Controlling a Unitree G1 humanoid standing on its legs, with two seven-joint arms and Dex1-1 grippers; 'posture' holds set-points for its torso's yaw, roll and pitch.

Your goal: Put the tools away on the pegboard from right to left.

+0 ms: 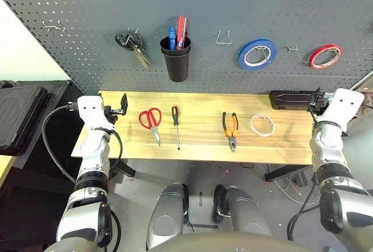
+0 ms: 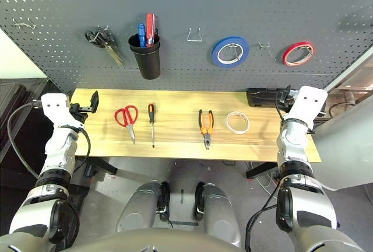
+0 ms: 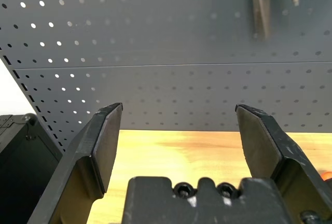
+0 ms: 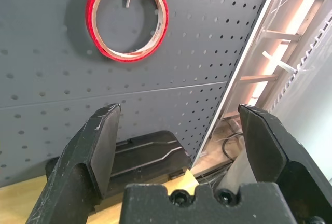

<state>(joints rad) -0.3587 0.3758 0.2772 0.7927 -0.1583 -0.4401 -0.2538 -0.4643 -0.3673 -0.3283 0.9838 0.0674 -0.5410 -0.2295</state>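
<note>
Four tools lie in a row on the wooden table (image 1: 198, 147): red-handled scissors (image 1: 151, 120), a slim screwdriver (image 1: 175, 125), orange-and-black pliers (image 1: 231, 128) and a cream-white tape ring (image 1: 263, 125) at the right. The dark grey pegboard (image 1: 87, 59) rises behind them. My left gripper (image 1: 121, 105) hovers at the table's left end, left of the scissors, open and empty, its black fingers (image 3: 106, 141) facing the board. Over the table's right end, right of the tape ring, my right gripper (image 1: 315, 101) is open and empty too, fingers (image 4: 101, 141) pointing at the board.
On the pegboard hang black-handled scissors (image 1: 133, 45), a black cup (image 1: 176, 59) with pens, a blue tape ring (image 1: 257, 53) and a red tape ring (image 1: 325, 56). Bare hooks (image 1: 224, 37) sit between cup and blue tape and at far left (image 1: 55, 27). A black box (image 1: 289, 99) lies by my right gripper.
</note>
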